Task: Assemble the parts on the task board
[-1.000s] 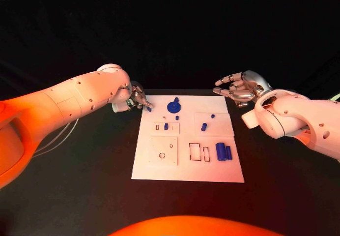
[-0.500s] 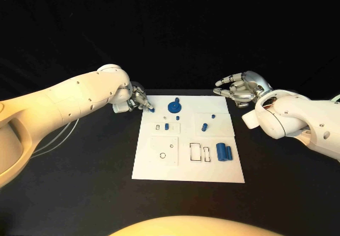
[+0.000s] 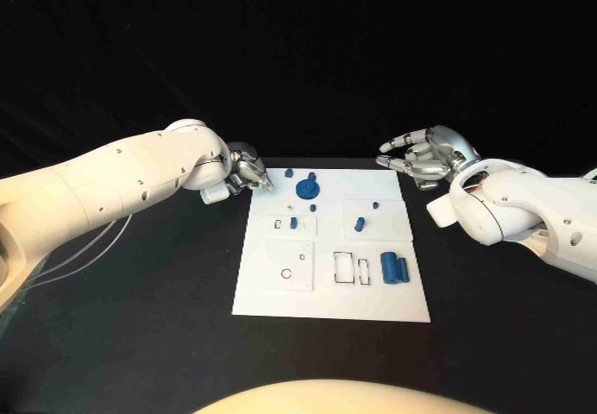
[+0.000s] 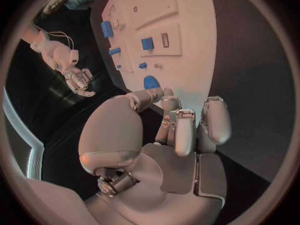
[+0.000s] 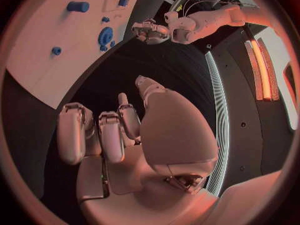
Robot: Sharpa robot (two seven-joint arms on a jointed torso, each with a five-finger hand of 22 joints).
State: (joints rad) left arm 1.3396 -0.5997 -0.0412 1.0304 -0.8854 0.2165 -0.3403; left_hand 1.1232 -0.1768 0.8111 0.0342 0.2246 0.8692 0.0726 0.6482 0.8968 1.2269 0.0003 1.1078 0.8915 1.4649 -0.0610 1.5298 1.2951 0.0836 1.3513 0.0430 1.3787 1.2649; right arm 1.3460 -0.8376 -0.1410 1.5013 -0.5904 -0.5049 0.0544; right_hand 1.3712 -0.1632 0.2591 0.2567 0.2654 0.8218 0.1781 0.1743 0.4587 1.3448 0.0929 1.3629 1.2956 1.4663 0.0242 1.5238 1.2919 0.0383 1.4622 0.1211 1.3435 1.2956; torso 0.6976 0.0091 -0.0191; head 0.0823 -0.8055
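Task board lay at table centre. Left hand hovered at its ten-o'clock corner, fingers curled, holding nothing. Right hand hung off the two-o'clock corner, fingers apart, empty. Blue gear-shaped part stood near twelve o'clock; two blue cylinders lay toward four o'clock.

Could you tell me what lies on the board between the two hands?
In the head view, a small blue piece and the blue disc lie between the left hand and right hand.
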